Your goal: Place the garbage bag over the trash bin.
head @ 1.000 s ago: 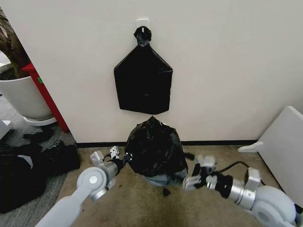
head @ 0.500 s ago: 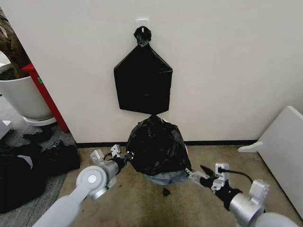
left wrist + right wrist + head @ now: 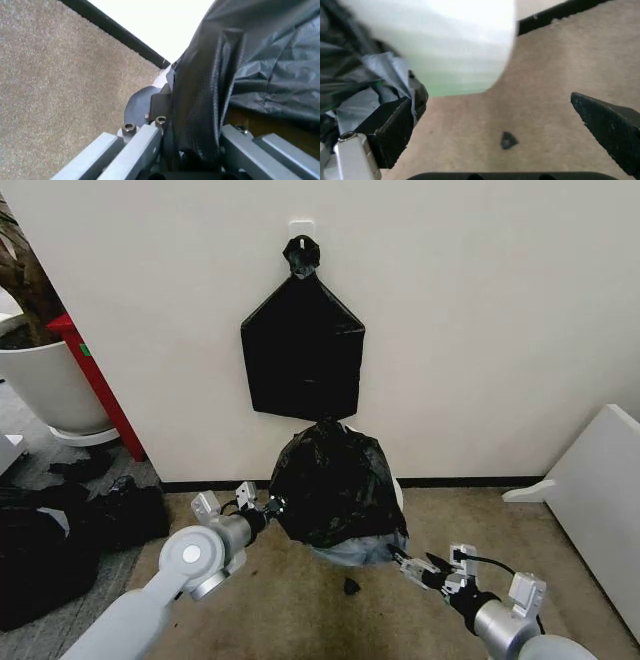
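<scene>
Since a second ago the right gripper (image 3: 418, 565) has been drawn back and lowered from beside the garbage bag (image 3: 335, 488), and the bag's lower edge has been left a little lower on that side, grey and stretched over the trash bin (image 3: 358, 552). The bin stands on the carpet (image 3: 290, 605) against the wall (image 3: 480, 330), directly below the black bundle of bags (image 3: 302, 360) hung there, and it is covered by the bag except on the right side, which is bare down to its base; from this the draping is judged largely done, with the skirt on the right side still to be pulled down. In the right wrist view the bin's white, green-tinted wall (image 3: 460, 56) is seen with a grey fold of bag (image 3: 380, 71) lying against one finger pad (image 3: 395, 131), while the fingers stand well apart and hold nothing. The left gripper (image 3: 262, 510) is held low against the bag's left flank, its fingers closed on a pinched fold of black film (image 3: 200, 112), the forearm being stretched forward from the shoulder.
</scene>
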